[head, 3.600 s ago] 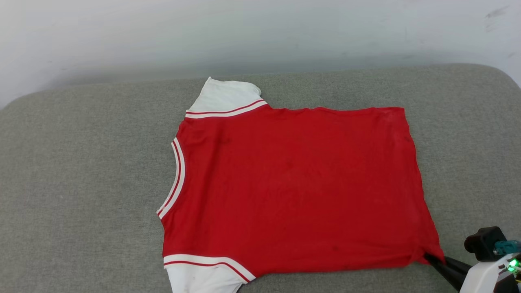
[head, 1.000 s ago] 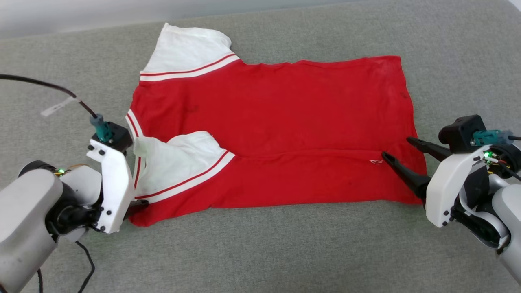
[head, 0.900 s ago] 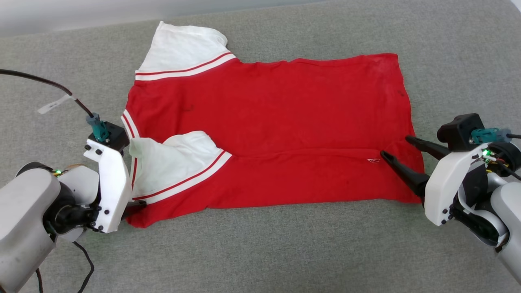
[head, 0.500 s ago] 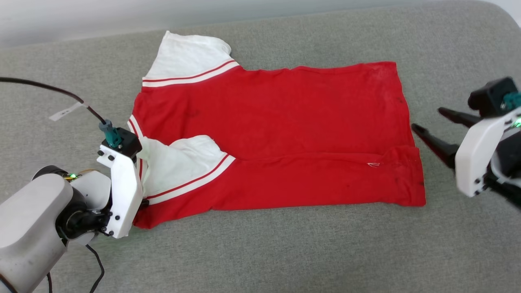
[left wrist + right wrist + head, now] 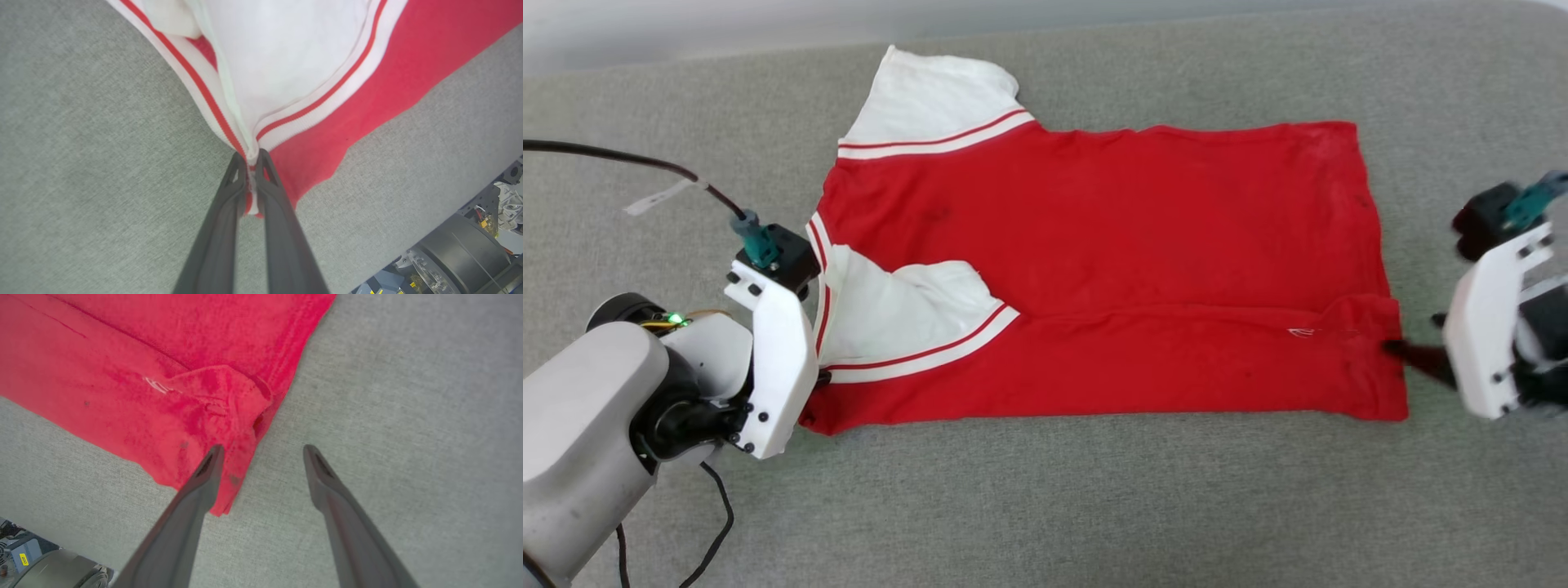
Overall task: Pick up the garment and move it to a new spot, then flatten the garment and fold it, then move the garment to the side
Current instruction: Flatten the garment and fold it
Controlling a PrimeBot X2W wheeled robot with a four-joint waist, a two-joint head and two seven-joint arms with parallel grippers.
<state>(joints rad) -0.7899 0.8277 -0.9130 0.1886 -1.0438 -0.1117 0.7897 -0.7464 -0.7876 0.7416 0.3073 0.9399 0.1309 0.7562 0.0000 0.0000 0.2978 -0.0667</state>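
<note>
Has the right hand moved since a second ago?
Yes. Against the garment, the right hand has come towards the front: it was just outside the hem by the fold; now it is at the hem's edge, open.

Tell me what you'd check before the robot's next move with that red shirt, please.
1. Left gripper holds the shirt: ok, shut on the striped trim.
2. Right gripper holds the hem corner: not ok, open, nothing pinched.
3. Right fingers straddle that corner: cannot tell; one finger overlaps the cloth, the other is over the grey surface.
4. Near sleeve folded in: ok, it lies on the red body.
5. Far sleeve folded in: not ok, spread out.
6. Shirt wholly on the surface: ok.
</note>
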